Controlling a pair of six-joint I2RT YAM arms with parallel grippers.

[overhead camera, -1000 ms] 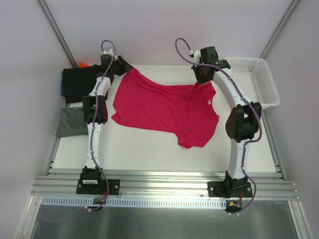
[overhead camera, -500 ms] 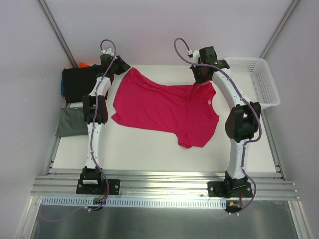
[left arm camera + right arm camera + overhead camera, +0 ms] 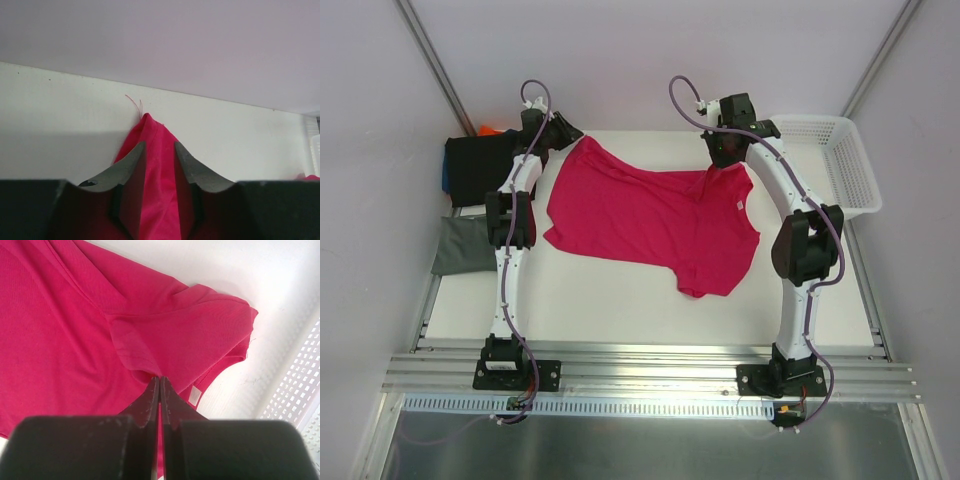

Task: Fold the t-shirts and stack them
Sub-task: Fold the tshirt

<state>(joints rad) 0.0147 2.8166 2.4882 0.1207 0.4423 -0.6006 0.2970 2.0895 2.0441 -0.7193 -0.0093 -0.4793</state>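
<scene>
Bright crimson-pink short-sleeved cloth t-shirt (image 3: 650, 215) spread open and mostly flat across the middle and far part of the white counter (image 3: 620, 300); rumpled along the far edge, drawn up into a small peak at each far corner.

Likely light, limp and quick to sag or crease; no stiffness to lean on, so best taken by hems, shoulder seams or corners, both ends at once, and pulled taut before laying over; thin weave probably apt to slip out of a shallow pinch.

Far-left corner between the left hand's closing fingers, not yet gripped; fingers narrowly apart, a bunched ridge of cloth filling the gap and poking out past the tips.

Far-right part, near the small white tag, pinched by the right hand (image 3: 159, 382); fingers pressed together on a small fold of fabric.

On the counter, along its left edge, apart from the pink cloth: folded black t-shirt (image 3: 470, 170), with a sliver of blue cloth (image 3: 447, 178) and a sliver of orange cloth (image 3: 492, 129) at its edges; folded grey-green t-shirt (image 3: 460, 245) nearer.

At the far right, white plastic mesh basket (image 3: 840, 160), near the shirt's right edge, not touching it.
</scene>
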